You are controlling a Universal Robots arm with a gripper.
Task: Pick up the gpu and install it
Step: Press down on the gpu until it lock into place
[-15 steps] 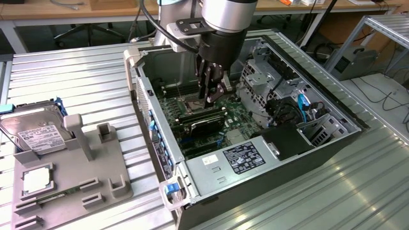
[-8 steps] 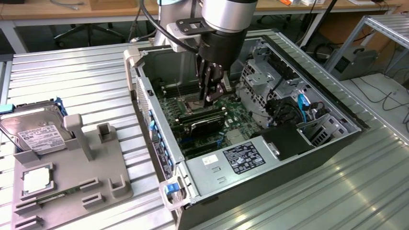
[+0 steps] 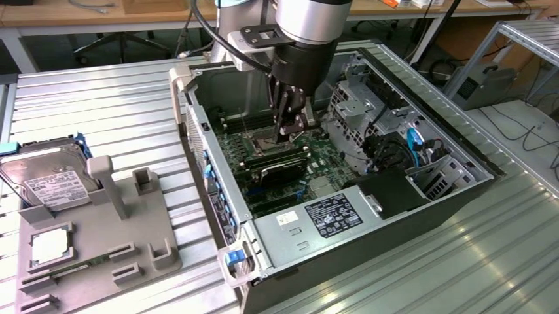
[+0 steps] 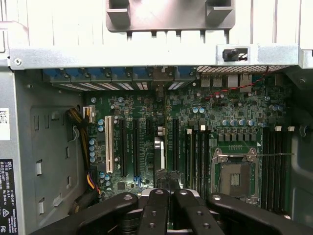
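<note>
The gpu stands on edge in a slot of the motherboard inside the open computer case, its black face showing. In the wrist view the gpu appears edge-on as a thin dark strip between the long black slots, with its silver bracket end at the case's rear wall. My gripper hangs straight down into the case just above the card's upper edge. The black fingers are pressed together with nothing between them, so my gripper is shut. Whether the tips touch the card I cannot tell.
A grey holder with upright posts sits on the slatted table at the exterior view's left, with a silver hard drive behind it. Inside the case are the power supply, the drive cage and the open processor socket.
</note>
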